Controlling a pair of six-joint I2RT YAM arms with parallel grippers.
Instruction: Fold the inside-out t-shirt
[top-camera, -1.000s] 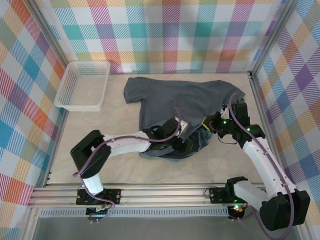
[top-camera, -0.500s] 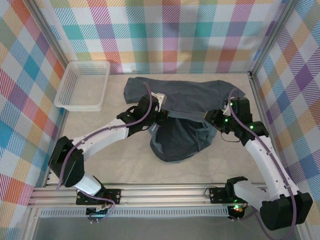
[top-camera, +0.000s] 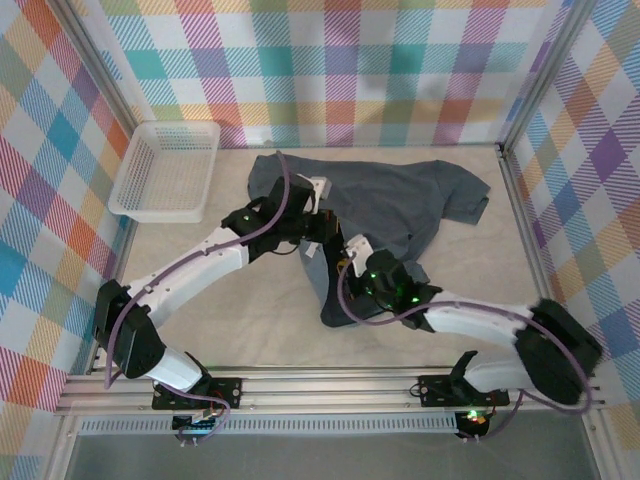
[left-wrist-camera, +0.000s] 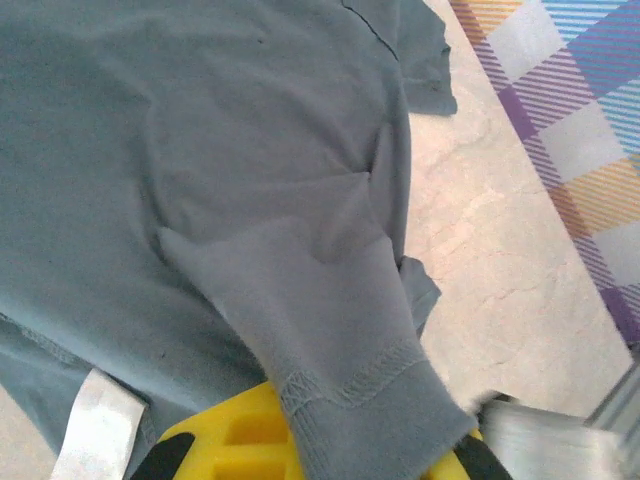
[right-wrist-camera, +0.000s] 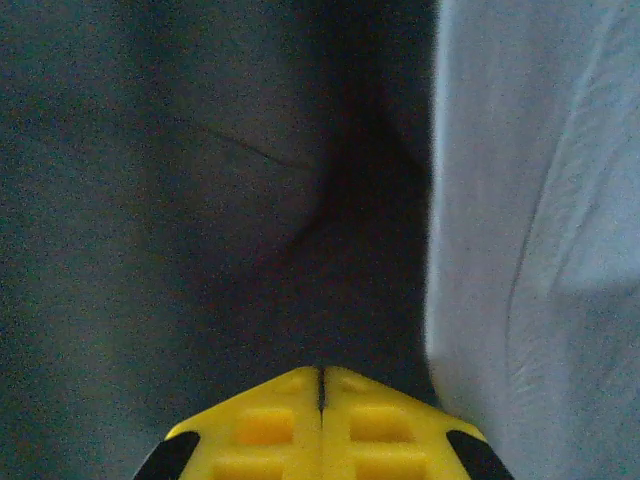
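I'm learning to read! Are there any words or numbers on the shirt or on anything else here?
No text can be read anywhere.
The t-shirt is plain grey, and its white tag shows no print in the left wrist view.
The white basket and the checked walls carry no words or numbers.

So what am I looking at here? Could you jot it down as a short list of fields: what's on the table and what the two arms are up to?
garment: dark grey t-shirt, spread at the far middle of the table, its near part bunched
left tool: shut on a hemmed fold of the t-shirt
right tool: shut, facing dark cloth, nothing seen between its pads
other item: white basket, far left corner, apart from the t-shirt
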